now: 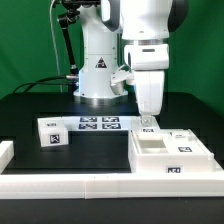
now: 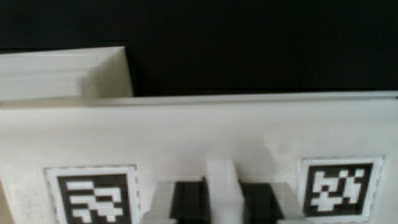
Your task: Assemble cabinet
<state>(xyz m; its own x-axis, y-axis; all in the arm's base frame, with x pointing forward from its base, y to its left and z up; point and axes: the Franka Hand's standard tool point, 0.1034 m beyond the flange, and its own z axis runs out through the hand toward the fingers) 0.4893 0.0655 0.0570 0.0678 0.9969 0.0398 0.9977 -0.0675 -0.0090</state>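
The cabinet (image 1: 170, 152) is a white box with open compartments and small tags, lying on the black table at the exterior view's right. My gripper (image 1: 148, 120) is down at its back left corner. In the wrist view a separate white piece in my gripper fills the lower half with a tag on each side. My gripper (image 2: 222, 200) has its two dark fingers (image 2: 185, 203) close on either side of a thin white upright rib of this piece, so it looks shut on it.
A small white tagged block (image 1: 52, 133) lies at the left. The marker board (image 1: 98, 124) lies before the robot base (image 1: 97, 75). A long white rail (image 1: 100, 186) runs along the front. Another white piece (image 1: 5, 152) sits at the left edge.
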